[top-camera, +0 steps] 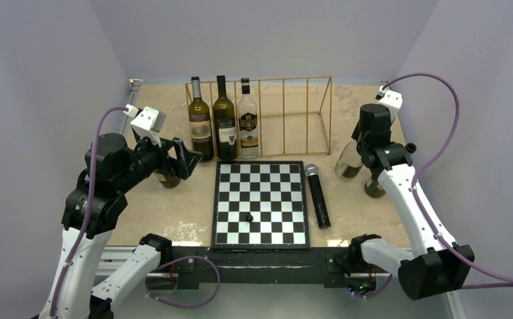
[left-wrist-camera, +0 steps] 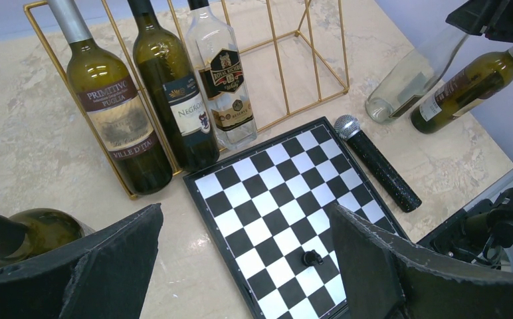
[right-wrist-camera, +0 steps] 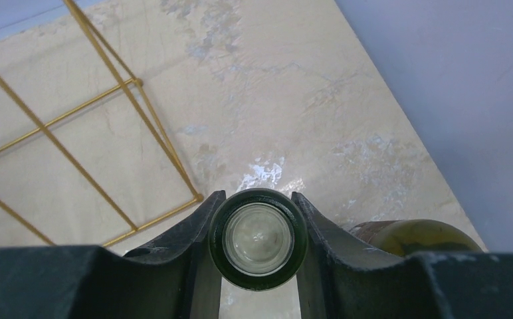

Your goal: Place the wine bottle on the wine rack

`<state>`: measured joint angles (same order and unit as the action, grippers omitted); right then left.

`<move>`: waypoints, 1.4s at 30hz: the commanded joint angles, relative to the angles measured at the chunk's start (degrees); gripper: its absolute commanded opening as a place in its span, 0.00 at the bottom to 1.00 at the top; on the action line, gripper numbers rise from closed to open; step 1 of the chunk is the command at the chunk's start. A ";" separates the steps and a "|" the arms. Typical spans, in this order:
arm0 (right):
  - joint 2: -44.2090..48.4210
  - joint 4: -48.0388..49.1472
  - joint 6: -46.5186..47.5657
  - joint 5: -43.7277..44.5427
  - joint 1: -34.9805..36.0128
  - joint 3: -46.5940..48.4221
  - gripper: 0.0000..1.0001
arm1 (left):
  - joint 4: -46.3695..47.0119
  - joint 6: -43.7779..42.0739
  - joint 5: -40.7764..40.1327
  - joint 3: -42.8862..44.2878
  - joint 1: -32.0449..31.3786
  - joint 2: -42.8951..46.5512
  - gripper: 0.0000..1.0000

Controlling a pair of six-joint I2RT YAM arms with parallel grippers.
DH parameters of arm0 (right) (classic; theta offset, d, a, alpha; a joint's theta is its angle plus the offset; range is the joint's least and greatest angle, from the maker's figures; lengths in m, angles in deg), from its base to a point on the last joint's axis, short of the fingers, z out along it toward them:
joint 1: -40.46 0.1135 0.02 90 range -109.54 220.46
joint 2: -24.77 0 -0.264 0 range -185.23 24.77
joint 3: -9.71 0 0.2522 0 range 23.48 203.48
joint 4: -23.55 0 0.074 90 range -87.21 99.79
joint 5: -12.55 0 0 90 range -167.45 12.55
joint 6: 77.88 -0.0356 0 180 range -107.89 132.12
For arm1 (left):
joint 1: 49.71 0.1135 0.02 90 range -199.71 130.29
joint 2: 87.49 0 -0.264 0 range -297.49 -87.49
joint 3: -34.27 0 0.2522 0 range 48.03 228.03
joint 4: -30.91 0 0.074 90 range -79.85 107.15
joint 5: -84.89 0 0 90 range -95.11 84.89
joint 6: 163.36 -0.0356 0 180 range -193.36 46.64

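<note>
A clear wine bottle stands on the table right of the gold wire wine rack. My right gripper is shut on its neck. In the right wrist view both fingers press the rim of the bottle's open mouth, with the gripper held at a slant. A green bottle stands just to its right. My left gripper hangs open with nothing between its fingers, beside another green bottle at the left. Three bottles stand in the rack's left end.
A black-and-white chessboard with one small black piece lies in the middle. A black microphone lies along its right side. The rack's right compartments hold nothing. Grey walls close in both sides.
</note>
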<state>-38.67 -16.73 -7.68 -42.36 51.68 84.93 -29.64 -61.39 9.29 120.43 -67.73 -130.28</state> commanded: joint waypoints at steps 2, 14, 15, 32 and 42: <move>5.72 3.10 1.77 -7.47 0.26 9.39 0.00 | 2.02 -0.01 0.69 0.50 0.27 0.25 0.99; 7.16 -0.58 1.07 -15.54 5.11 20.18 0.00 | 1.88 0.49 1.24 0.90 0.26 0.11 0.99; 6.81 -0.29 0.54 -15.67 5.77 20.59 0.00 | 1.96 0.70 1.50 0.82 0.27 0.11 0.99; -14.04 1.82 -6.44 -22.18 14.04 34.76 0.00 | 0.43 1.57 2.72 3.14 0.26 0.69 0.99; -25.51 -0.03 -5.91 -21.99 18.24 43.10 0.00 | 0.48 1.96 3.03 2.63 0.27 1.18 0.99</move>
<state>-64.88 -25.78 -11.46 -63.76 68.76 120.42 -30.34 -60.47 11.38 121.74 -67.73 -129.84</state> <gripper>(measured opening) 0.394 0.993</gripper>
